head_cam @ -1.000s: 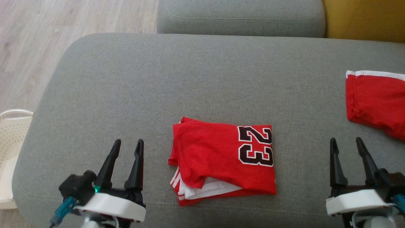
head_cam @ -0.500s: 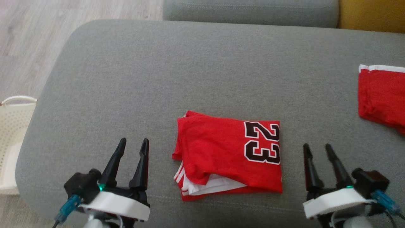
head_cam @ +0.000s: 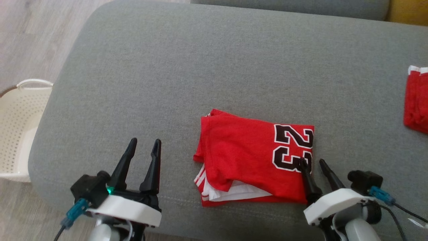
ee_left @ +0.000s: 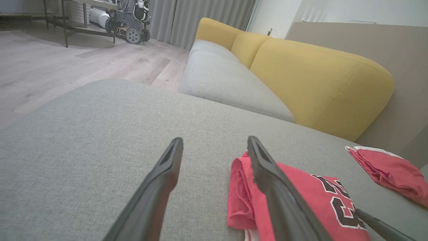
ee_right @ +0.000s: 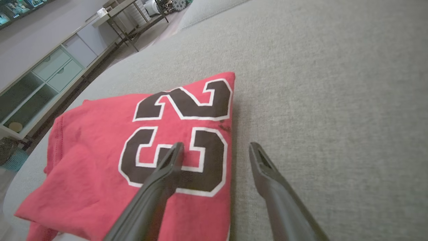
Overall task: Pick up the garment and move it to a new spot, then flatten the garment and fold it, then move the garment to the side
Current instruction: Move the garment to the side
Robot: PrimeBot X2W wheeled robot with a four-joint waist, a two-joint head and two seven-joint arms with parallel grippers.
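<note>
The garment is a red jersey with a black "23", folded into a rectangle near the front of the grey sofa seat. White-striped trim shows at its front left corner. My right gripper stands open at the garment's right edge, one finger over the "3", the other over bare cushion. The right wrist view shows the garment with my right gripper straddling that edge. My left gripper is open over bare cushion to the garment's left. In the left wrist view my left gripper is open beside the garment.
A second red garment lies at the seat's right edge. A cream perforated basket stands on the wood floor at the left. Yellow back cushions and another grey seat lie beyond.
The camera has shifted, sliding the scene up and to the right. My right gripper has moved left from bare cushion onto the garment's right edge. The left gripper has kept its place.
</note>
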